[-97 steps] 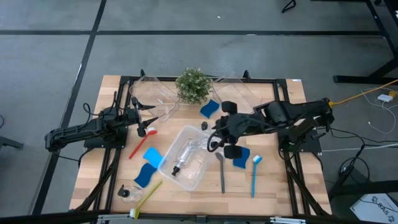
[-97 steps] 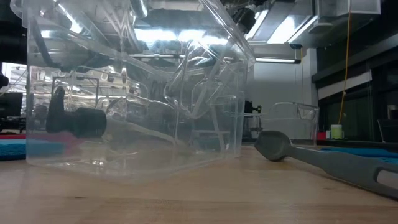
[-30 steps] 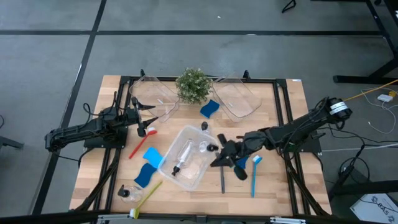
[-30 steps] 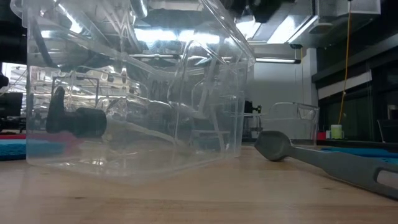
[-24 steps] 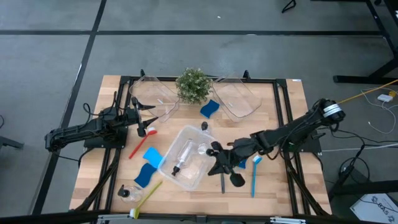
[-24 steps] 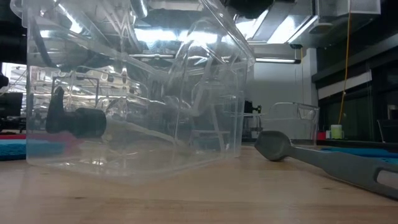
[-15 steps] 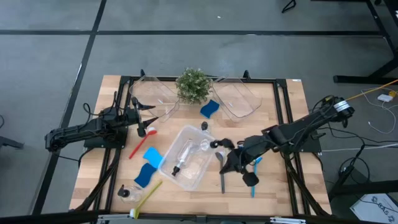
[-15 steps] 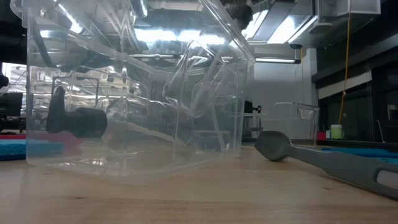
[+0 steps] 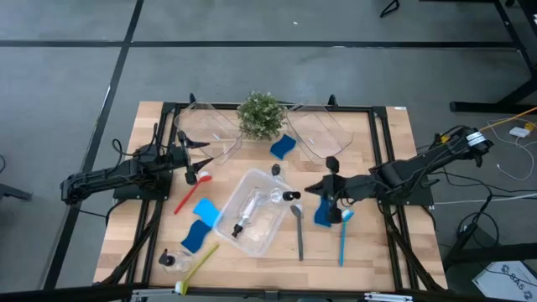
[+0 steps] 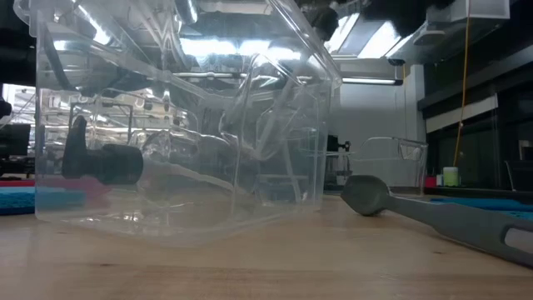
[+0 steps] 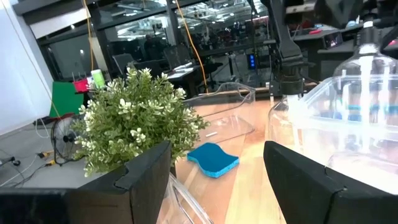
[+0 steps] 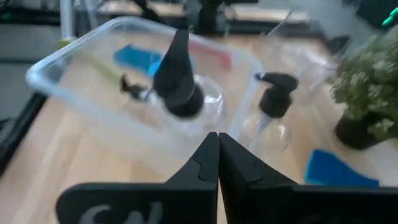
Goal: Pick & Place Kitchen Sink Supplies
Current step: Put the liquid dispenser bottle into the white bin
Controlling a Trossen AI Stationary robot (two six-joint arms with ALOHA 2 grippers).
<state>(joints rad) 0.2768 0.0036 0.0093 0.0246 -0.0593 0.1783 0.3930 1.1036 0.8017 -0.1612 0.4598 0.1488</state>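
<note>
A clear bin point(image 9: 252, 225) sits mid-table. One pump bottle point(image 9: 241, 215) lies inside it and another point(image 12: 180, 93) stands in its right corner. A third bottle point(image 9: 275, 172) stands just beyond the bin. My right gripper point(image 9: 315, 188) hovers shut and empty to the bin's right, above a blue sponge point(image 9: 324, 213), its fingers point(image 12: 217, 149) pointing at the bin. A grey brush point(image 9: 299, 233) and a blue brush point(image 9: 343, 236) lie flat on the table near it. At the table's left, my left gripper point(image 9: 197, 161) waits open, by the red brush point(image 9: 188, 194).
A potted plant point(image 9: 260, 115) stands at the far edge between two other clear bins point(image 9: 210, 132) point(image 9: 320, 131). Blue sponges point(image 9: 284, 146) point(image 9: 201, 222) lie on the table. A yellow-green brush point(image 9: 198, 263) and another pump bottle point(image 9: 171, 260) lie near the front left corner.
My right gripper has come down and moved a little toward the table's right and near edges. It has rolled and tipped up from pointing steeply down, and it has shut. The bin, bottles and brushes have not moved.
</note>
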